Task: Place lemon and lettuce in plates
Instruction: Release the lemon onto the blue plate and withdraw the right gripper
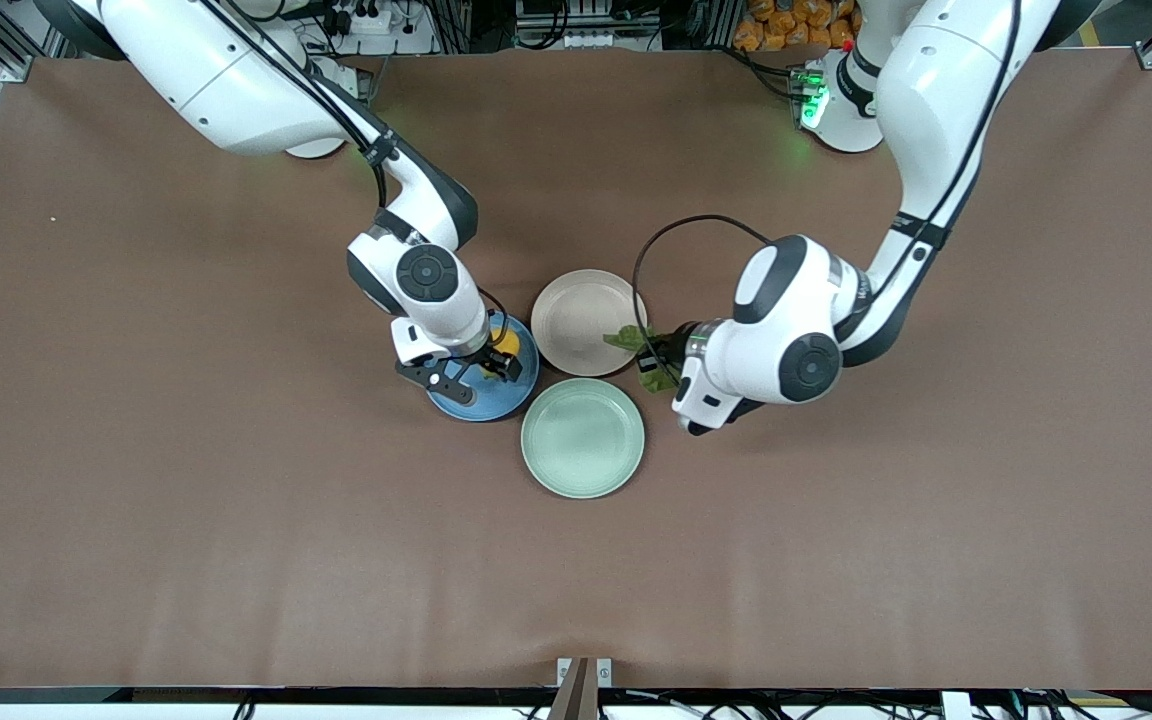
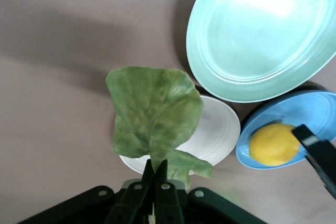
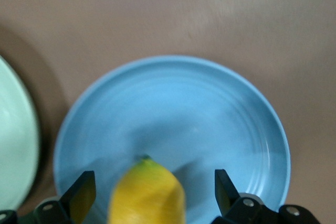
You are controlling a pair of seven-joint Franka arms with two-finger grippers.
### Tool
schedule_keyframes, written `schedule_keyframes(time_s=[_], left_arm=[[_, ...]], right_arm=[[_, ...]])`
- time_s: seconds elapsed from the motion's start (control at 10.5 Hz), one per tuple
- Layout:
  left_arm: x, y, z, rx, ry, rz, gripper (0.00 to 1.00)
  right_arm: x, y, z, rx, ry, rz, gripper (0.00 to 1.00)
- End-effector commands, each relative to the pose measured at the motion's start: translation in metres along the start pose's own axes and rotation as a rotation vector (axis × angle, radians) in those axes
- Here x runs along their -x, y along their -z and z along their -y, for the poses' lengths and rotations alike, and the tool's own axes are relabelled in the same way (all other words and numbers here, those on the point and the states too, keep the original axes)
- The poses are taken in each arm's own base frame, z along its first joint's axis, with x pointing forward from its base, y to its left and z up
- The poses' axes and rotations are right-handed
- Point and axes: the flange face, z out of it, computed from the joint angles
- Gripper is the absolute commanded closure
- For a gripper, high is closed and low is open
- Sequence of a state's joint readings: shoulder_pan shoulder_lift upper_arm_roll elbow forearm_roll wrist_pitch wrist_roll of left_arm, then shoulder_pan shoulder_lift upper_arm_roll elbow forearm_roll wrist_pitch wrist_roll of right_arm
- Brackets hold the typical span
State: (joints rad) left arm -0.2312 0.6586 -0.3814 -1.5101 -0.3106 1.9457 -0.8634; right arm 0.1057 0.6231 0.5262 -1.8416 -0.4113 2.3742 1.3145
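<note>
Crinkled green lettuce pinched in left end effector.

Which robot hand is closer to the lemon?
The right one. The right gripper is open over the blue plate, its fingers on either side of the lemon. The left gripper is at the edge of the beige plate, shut on the lettuce.

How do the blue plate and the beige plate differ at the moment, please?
The blue plate has the lemon in it, between the right gripper's open fingers; the beige plate holds nothing yet. The lettuce, pinched in the left gripper, hangs over the beige plate's edge. The blue plate sits toward the right arm's end, the beige plate beside it. Both are round, shallow and about equal in size.
</note>
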Motion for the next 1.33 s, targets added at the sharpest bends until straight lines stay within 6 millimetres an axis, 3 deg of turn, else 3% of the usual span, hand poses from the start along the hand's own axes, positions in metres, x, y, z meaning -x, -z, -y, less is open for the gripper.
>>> schedule_keyframes(time_s=[0.0,0.1,0.29,0.57,0.86,1.24], left_arm=[[0.025,-0.025,-0.023,0.019,0.093,-0.012,1.0],[0.024,-0.034,-0.026,0.029,0.135,-0.01,1.0],[0.043,-0.061,-0.039,0.014,0.221,-0.015,1.0],[0.031,-0.073,-0.029,0.008,0.298,0.022,1.0],[0.026,-0.093,-0.029,0.009,0.353,0.046,1.0],[0.032,-0.107,-0.035,0.02,0.377,0.05,1.0]], right_arm=[[-0.018,0.061,-0.005,-0.031,-0.039,-0.057,0.0],[-0.028,0.083,-0.007,-0.038,-0.028,-0.063,0.0],[-0.052,0.133,-0.013,-0.079,0.03,-0.038,0.0],[-0.087,0.206,-0.027,-0.079,0.124,-0.006,0.0],[-0.128,0.268,-0.086,-0.171,0.225,0.051,0.0],[-0.164,0.312,-0.167,-0.103,0.345,0.077,0.0]])
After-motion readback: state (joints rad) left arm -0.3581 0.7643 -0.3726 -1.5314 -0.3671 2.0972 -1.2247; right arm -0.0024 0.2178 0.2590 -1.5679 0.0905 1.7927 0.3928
